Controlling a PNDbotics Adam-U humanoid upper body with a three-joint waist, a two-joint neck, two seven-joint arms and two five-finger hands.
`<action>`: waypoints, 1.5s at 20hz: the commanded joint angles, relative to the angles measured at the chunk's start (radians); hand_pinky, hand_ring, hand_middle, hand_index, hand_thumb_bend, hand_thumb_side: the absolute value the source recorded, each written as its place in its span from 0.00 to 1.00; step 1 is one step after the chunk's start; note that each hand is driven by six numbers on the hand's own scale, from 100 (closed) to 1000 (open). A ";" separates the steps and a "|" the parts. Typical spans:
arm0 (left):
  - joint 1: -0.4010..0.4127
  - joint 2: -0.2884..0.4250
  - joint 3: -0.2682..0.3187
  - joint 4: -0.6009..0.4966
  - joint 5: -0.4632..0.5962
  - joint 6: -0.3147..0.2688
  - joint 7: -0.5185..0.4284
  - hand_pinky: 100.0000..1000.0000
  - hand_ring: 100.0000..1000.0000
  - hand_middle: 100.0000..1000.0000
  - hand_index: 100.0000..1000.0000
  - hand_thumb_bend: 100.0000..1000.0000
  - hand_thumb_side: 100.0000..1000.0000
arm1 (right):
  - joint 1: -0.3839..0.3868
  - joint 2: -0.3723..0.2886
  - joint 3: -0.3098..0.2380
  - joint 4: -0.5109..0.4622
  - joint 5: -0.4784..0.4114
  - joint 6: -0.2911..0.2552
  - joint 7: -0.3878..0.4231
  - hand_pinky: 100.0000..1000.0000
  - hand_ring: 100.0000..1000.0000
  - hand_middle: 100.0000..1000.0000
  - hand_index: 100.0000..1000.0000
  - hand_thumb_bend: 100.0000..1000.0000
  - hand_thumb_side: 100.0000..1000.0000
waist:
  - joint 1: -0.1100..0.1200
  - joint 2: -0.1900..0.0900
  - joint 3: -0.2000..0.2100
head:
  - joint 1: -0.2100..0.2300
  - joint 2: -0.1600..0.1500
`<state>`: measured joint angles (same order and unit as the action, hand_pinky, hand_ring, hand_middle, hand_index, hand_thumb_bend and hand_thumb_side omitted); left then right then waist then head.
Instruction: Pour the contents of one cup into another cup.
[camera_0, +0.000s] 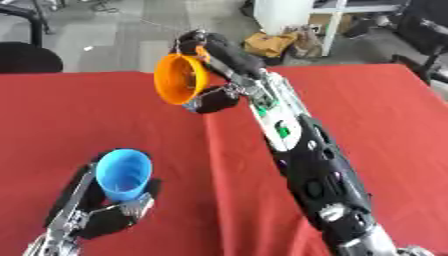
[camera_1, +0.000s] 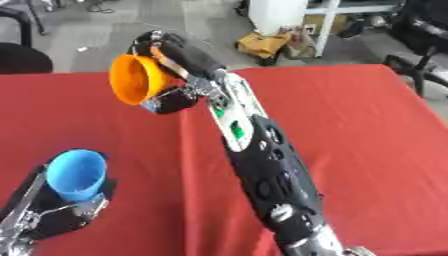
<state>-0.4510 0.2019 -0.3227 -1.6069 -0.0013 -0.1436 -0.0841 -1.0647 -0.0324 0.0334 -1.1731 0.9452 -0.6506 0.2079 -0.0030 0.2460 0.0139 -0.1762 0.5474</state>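
In the lower left of the frame, a blue cup (camera_0: 123, 173) is held by the left hand (camera_0: 98, 215) over the red table (camera_0: 376, 115). The cup stands nearly upright, its mouth tipped slightly toward the camera, and its base is seated between the fingers: one long finger (camera_0: 77, 192) runs up the cup's left side, while the thumb is pressed against the lower right of its wall. The fingers are thus curled round the base of the cup. What lies inside the cup cannot be made out.

From the lower right, the right arm (camera_0: 315, 170) is stretched diagonally across the middle of the frame toward the upper left. At its far end, an orange cup (camera_0: 181, 78) is gripped by the right hand (camera_0: 219, 62). This cup is tilted onto its side, its open mouth turned to the left and toward the camera. The fingers are wrapped over its top and back, and the thumb is closed beneath its lower rim. The orange cup is raised well apart from the blue one, above and to its right in the frame.
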 joint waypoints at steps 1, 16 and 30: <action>-0.020 0.003 -0.003 -0.007 -0.006 -0.003 -0.007 0.41 0.40 0.40 0.64 0.08 0.00 | -0.025 0.012 0.015 -0.032 0.033 -0.028 0.002 0.69 0.45 0.16 0.54 0.17 0.00 | 0.000 -0.023 0.003 | -0.003 -0.013; -0.030 -0.005 0.005 0.001 0.006 -0.002 0.001 0.41 0.40 0.40 0.64 0.07 0.00 | 0.003 0.045 0.071 -0.110 0.194 -0.120 -0.050 0.67 0.45 0.21 0.55 0.20 0.00 | 0.000 -0.021 0.002 | -0.004 -0.019; -0.032 -0.010 0.019 -0.003 0.018 0.006 0.014 0.41 0.40 0.40 0.64 0.07 0.00 | 0.008 0.047 0.090 -0.142 0.384 -0.156 -0.175 0.66 0.45 0.26 0.56 0.21 0.00 | -0.002 -0.021 0.003 | -0.004 -0.019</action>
<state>-0.4656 0.1926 -0.3146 -1.5921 0.0121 -0.1365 -0.0738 -1.0383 0.0141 0.1210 -1.2900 1.3099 -0.8058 0.0462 -0.0078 0.2460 0.0151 -0.1783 0.5418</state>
